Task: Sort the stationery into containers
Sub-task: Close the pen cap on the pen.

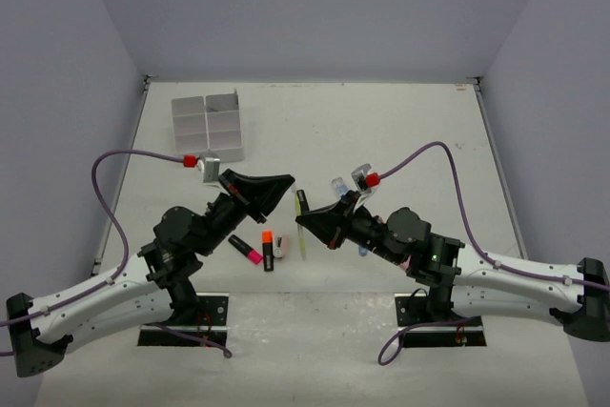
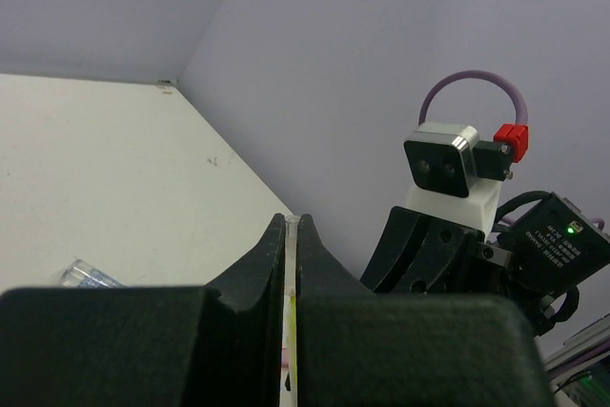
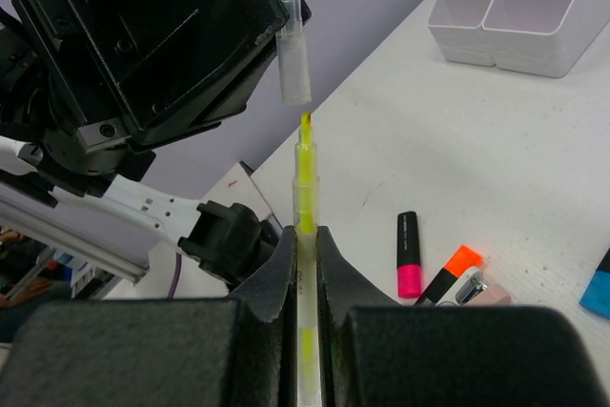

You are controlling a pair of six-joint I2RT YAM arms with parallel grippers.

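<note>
A thin yellow pen (image 3: 305, 199) stands clamped in my right gripper (image 3: 304, 235), its bare tip pointing up. Just above that tip hangs the pen's clear cap (image 3: 294, 64), a small gap away, and my left gripper (image 2: 294, 221) is shut on it. In the top view the left gripper (image 1: 289, 184) and right gripper (image 1: 305, 220) meet over the table's middle, with the pen (image 1: 302, 240) between them. On the table lie a pink-ended highlighter (image 1: 245, 249) and an orange-ended one (image 1: 268, 247). The white six-compartment tray (image 1: 208, 127) stands at the far left.
A pale eraser (image 3: 492, 298) with a small metal piece lies by the orange highlighter (image 3: 456, 269). A blue item (image 3: 600, 289) shows at the right edge. A clear tube (image 2: 91, 276) lies beyond my left gripper. Grey walls close in the table.
</note>
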